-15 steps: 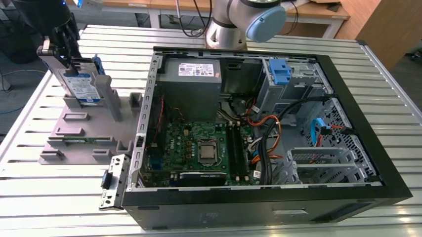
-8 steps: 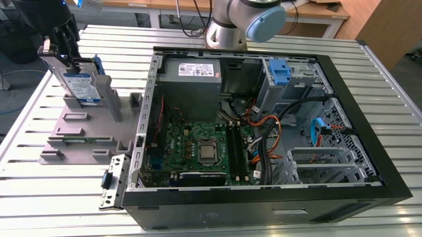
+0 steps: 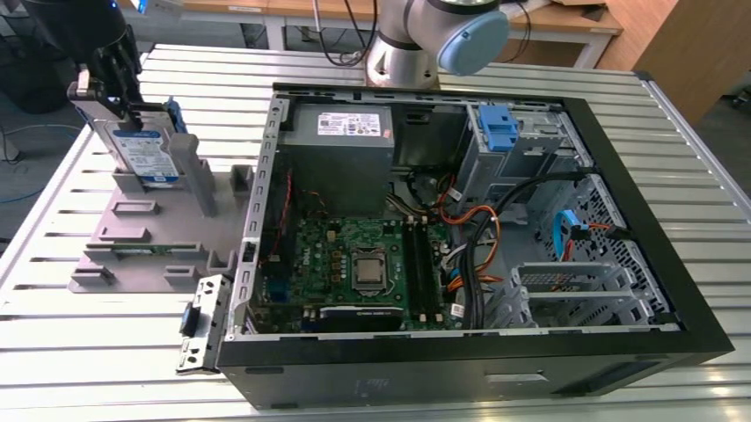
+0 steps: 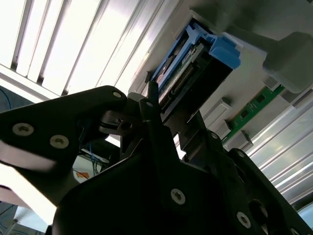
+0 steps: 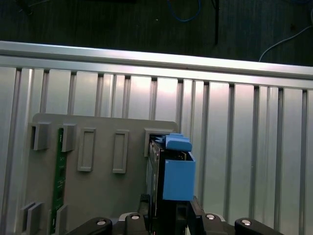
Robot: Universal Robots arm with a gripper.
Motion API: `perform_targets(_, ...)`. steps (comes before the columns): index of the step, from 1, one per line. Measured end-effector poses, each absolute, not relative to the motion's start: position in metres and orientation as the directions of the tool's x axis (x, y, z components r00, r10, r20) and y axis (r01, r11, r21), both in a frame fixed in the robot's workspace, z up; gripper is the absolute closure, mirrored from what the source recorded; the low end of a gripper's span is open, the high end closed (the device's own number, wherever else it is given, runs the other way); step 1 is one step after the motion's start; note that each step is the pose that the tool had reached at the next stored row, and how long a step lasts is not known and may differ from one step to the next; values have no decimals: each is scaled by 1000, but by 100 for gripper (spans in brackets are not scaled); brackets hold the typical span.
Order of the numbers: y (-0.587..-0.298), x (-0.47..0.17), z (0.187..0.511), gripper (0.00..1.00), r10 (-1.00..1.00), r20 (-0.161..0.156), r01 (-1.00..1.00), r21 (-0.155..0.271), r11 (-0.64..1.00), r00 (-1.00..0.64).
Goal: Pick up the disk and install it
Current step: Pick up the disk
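Exterior view first: what sort of surface, what sort of room?

— Slatted aluminium bench (image 3: pixel 83 352), pale and ribbed, carrying an open black computer case (image 3: pixel 470 378) with its boards and cables showing. Beyond the case, the arm (image 3: pixel 405 44), grey at its foot, and wooden furniture (image 3: pixel 687 53). In the first wrist view, past the bench's edge, dark floor (image 5: pixel 98 24) with loose cables.

And the disk (image 3: pixel 143 151) against the tool (image 3: pixel 113 107)?

— Stands upright on edge in a grey fixture (image 3: pixel 141 237), on the exterior view's left of the case and apart from it. Silver, with a white-and-blue label and a blue rail along its side. Tool directly above, down over the disk's upper end, straddling it in both wrist views.

Clamped, or just around it?

— Clamped. Looks close on both sides, and in contact.

Anything hidden or cut off?

— Disk's lower end sunk behind the fixture's posts. Edge-on in the wrist views, label face turned away. Tool's body cut by the picture edge there. Also a green board strip (image 5: pixel 59 181) seated in the fixture, apart from the disk, too thin to make out further.
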State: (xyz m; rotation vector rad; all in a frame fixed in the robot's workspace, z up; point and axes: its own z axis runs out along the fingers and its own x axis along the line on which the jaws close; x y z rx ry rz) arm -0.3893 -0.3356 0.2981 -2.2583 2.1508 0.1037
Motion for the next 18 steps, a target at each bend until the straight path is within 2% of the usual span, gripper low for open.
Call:
perform_targets(6, -335, -389, 298, 58, -997, -63, -998, 30, -50, 48)
perform_targets(10, -335, -389, 298, 65, -997, -63, -998, 31, -50, 48)
perform_targets(18, -335, -389, 298, 65, -997, -63, -998, 30, -50, 48)
